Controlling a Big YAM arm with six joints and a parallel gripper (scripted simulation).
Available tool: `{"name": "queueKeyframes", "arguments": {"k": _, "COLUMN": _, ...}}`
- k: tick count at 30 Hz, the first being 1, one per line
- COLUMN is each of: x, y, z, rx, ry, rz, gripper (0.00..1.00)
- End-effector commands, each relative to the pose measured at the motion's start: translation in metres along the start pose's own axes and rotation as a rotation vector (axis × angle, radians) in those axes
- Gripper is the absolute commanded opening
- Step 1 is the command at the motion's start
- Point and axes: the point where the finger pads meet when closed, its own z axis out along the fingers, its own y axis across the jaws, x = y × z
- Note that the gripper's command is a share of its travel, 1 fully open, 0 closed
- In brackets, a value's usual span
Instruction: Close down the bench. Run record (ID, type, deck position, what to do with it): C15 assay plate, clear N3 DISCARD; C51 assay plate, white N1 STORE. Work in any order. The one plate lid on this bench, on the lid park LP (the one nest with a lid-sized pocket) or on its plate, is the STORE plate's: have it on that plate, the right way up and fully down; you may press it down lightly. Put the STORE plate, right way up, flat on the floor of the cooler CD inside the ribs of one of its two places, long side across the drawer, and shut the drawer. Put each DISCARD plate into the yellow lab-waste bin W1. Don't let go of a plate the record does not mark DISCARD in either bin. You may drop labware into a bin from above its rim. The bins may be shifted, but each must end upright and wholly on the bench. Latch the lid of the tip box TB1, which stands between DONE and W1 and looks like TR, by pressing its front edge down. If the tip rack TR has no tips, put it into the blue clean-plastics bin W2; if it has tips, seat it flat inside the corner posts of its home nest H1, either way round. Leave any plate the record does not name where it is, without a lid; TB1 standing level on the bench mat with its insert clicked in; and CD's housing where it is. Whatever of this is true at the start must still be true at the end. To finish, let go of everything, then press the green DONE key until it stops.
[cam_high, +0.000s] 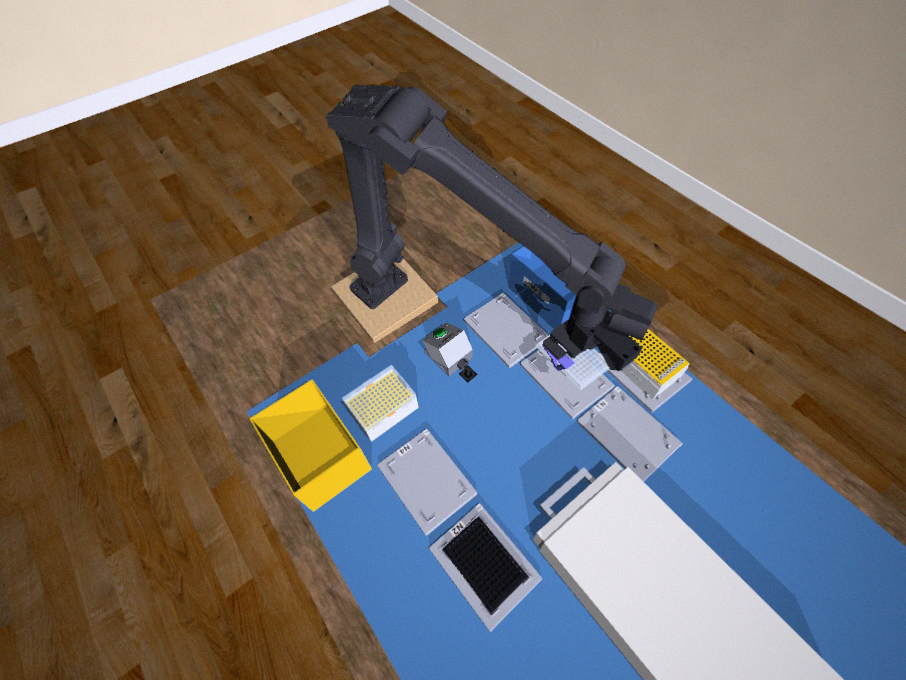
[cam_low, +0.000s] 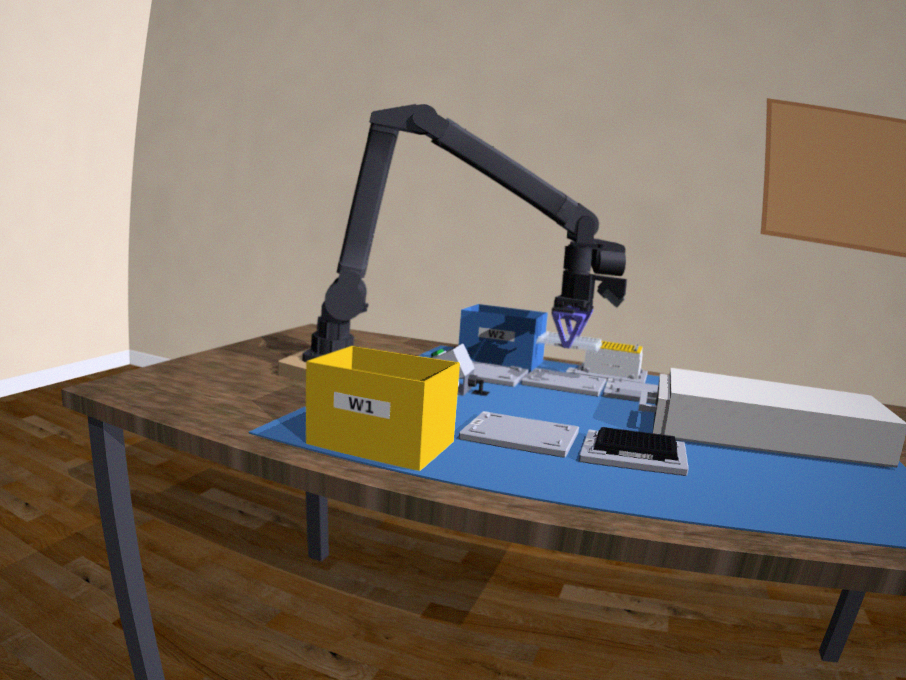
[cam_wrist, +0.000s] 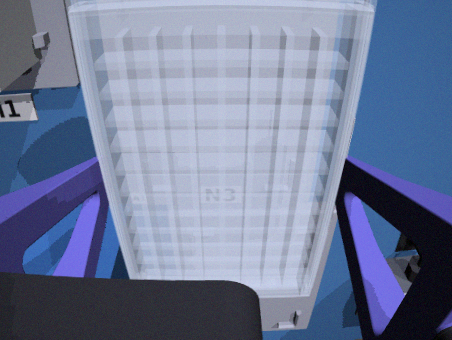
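My gripper (cam_high: 562, 358) (cam_low: 571, 333) (cam_wrist: 221, 169) is shut on the clear assay plate (cam_high: 587, 365) (cam_low: 581, 341) (cam_wrist: 220, 137), gripping it across its short side. It holds the plate level, a little above the grey nest N3 (cam_high: 569, 400). The yellow bin W1 (cam_high: 307, 442) (cam_low: 376, 406) stands open at the mat's front left corner, far from the gripper. The tip box TB1 (cam_high: 380, 402) stands beside it. The green DONE key (cam_high: 441, 333) sits on its small block. The white cooler CD (cam_high: 673, 585) (cam_low: 775, 424) has its drawer shut.
A tip rack with yellow tips (cam_high: 658, 358) (cam_low: 620, 351) stands right beside the held plate. The blue bin W2 (cam_low: 501, 333) is behind the arm. A black plate (cam_high: 484, 563) (cam_low: 635, 444) lies in nest N2. The empty nest N4 (cam_high: 428, 479) lies near W1.
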Motion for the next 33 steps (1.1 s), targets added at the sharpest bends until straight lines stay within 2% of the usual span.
{"name": "queueKeyframes", "arguments": {"k": 1, "x": -0.019, "y": 0.015, "z": -0.041, "rx": -0.039, "ry": -0.075, "rz": -0.001, "gripper": 0.0}}
{"name": "queueKeyframes", "arguments": {"k": 4, "x": -0.019, "y": 0.015, "z": -0.045, "rx": -0.039, "ry": -0.076, "rz": -0.001, "gripper": 0.0}}
{"name": "queueKeyframes", "arguments": {"k": 8, "x": -0.01, "y": 0.011, "z": -0.034, "rx": -0.021, "ry": -0.04, "rz": -0.003, "gripper": 0.0}}
{"name": "queueKeyframes", "arguments": {"k": 10, "x": -0.015, "y": 0.014, "z": -0.047, "rx": -0.032, "ry": -0.062, "rz": -0.002, "gripper": 0.0}}
{"name": "queueKeyframes", "arguments": {"k": 12, "x": -0.015, "y": 0.014, "z": -0.047, "rx": -0.032, "ry": -0.062, "rz": -0.002, "gripper": 0.0}}
{"name": "queueKeyframes", "arguments": {"k": 14, "x": -0.018, "y": 0.015, "z": -0.056, "rx": -0.039, "ry": -0.076, "rz": -0.002, "gripper": 0.0}}
{"name": "queueKeyframes", "arguments": {"k": 17, "x": -0.018, "y": 0.014, "z": -0.06, "rx": -0.038, "ry": -0.075, "rz": -0.001, "gripper": 0.0}}
{"name": "queueKeyframes", "arguments": {"k": 21, "x": -0.008, "y": 0.011, "z": -0.05, "rx": -0.021, "ry": -0.041, "rz": -0.003, "gripper": 0.0}}
{"name": "queueKeyframes", "arguments": {"k": 24, "x": -0.017, "y": 0.014, "z": -0.07, "rx": -0.039, "ry": -0.077, "rz": -0.001, "gripper": 0.0}}
{"name": "queueKeyframes", "arguments": {"k": 27, "x": -0.017, "y": 0.014, "z": -0.075, "rx": -0.039, "ry": -0.077, "rz": -0.001, "gripper": 0.0}}
{"name": "queueKeyframes", "arguments": {"k": 29, "x": -0.017, "y": 0.014, "z": -0.075, "rx": -0.039, "ry": -0.077, "rz": -0.001, "gripper": 0.0}}
{"name": "queueKeyframes", "arguments": {"k": 30, "x": -0.009, "y": 0.011, "z": -0.048, "rx": -0.011, "ry": -0.021, "rz": -0.005, "gripper": 0.0}}
{"name": "queueKeyframes", "arguments": {"k": 32, "x": -0.009, "y": 0.012, "z": -0.051, "rx": -0.012, "ry": -0.021, "rz": -0.005, "gripper": 0.0}}
{"name": "queueKeyframes", "arguments": {"k": 33, "x": -0.014, "y": 0.014, "z": -0.065, "rx": -0.025, "ry": -0.047, "rz": -0.003, "gripper": 0.0}}
